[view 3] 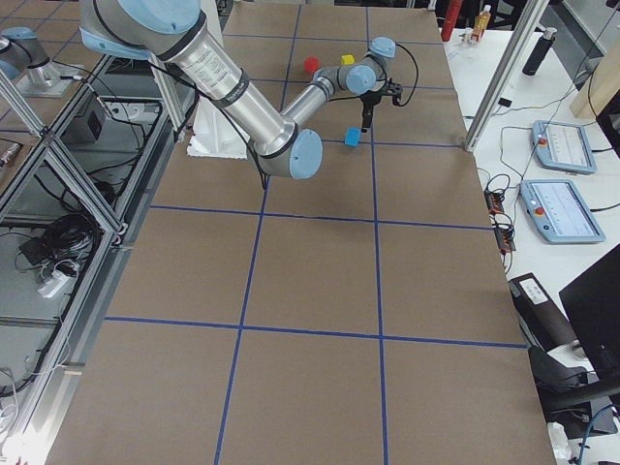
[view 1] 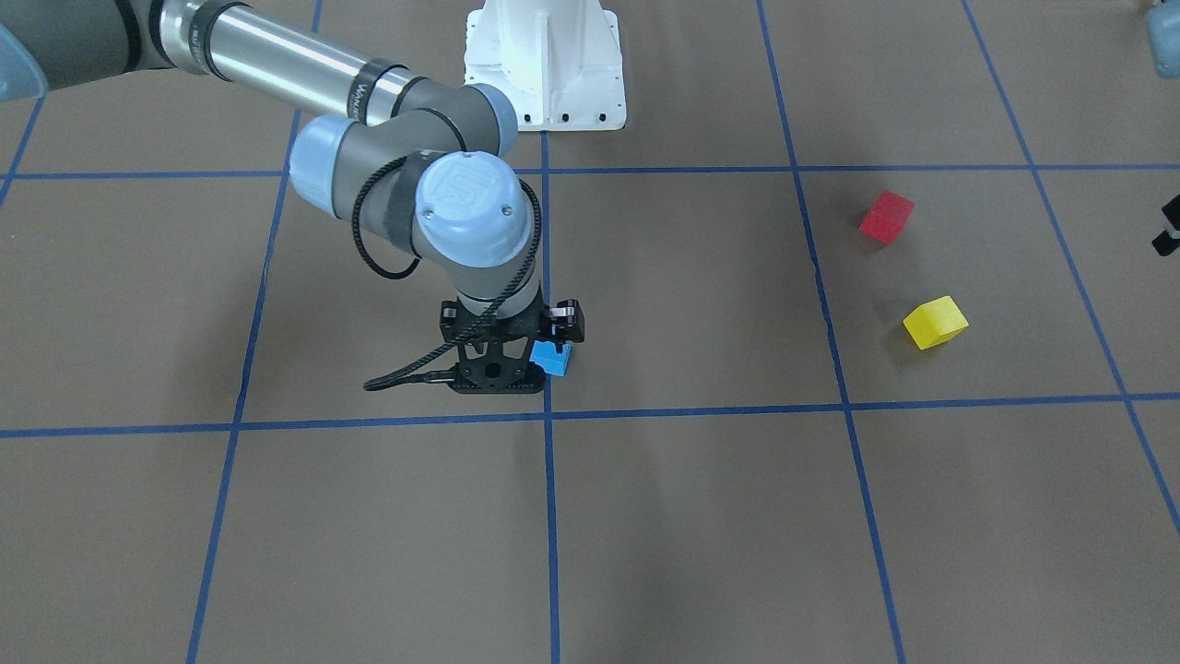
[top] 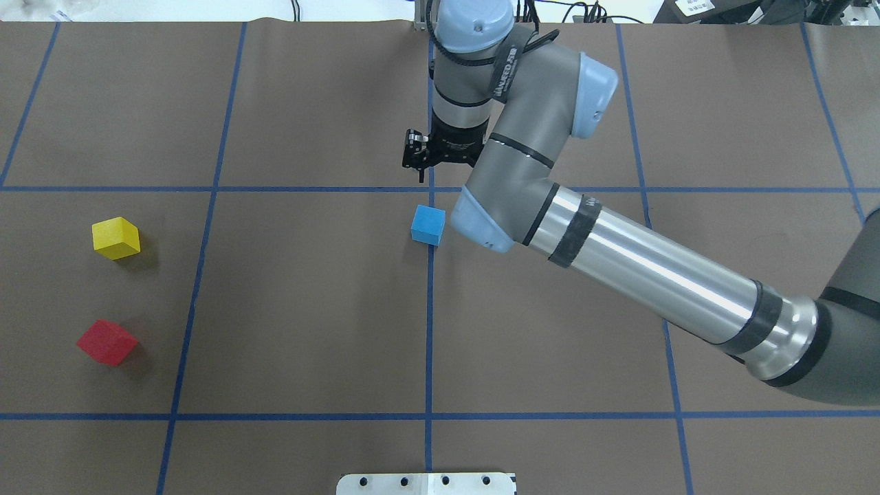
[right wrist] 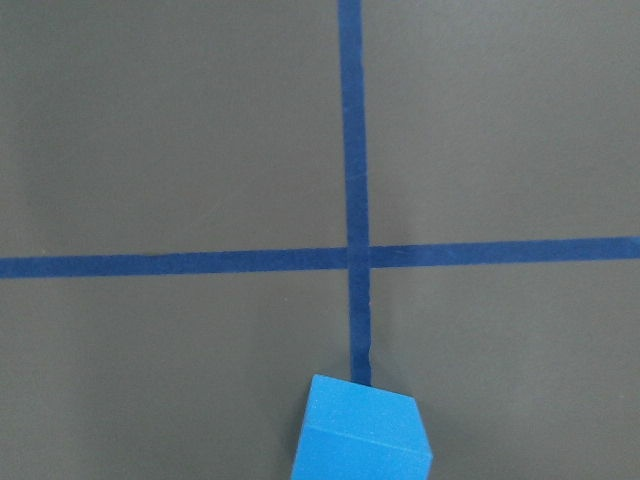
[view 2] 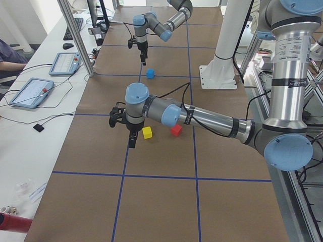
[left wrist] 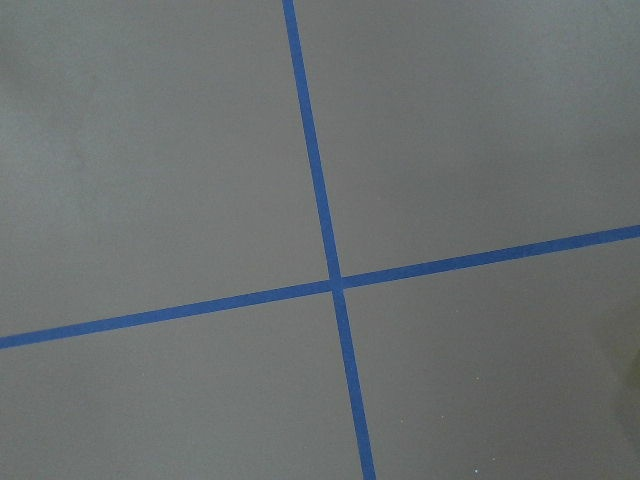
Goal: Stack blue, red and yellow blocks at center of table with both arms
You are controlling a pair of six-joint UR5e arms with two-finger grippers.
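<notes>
The blue block [top: 427, 225] lies on the brown table beside the central tape line, free of any grip. It also shows in the front view [view 1: 551, 358] and at the bottom of the right wrist view [right wrist: 360, 432]. My right gripper [top: 425, 172] hangs above it, just past its far side, open and empty. The yellow block [top: 115, 238] and red block [top: 106, 342] lie apart on the robot's left. My left gripper [view 2: 131, 140] hovers beside the yellow block [view 2: 147, 132]. I cannot tell whether it is open or shut. The left wrist view shows only table.
Blue tape lines [top: 430, 309] divide the table into squares. The white robot base [view 1: 544, 65] stands at the robot's edge of the table. Tablets [view 2: 30, 92] and an aluminium post [view 2: 75, 35] stand on the operators' side.
</notes>
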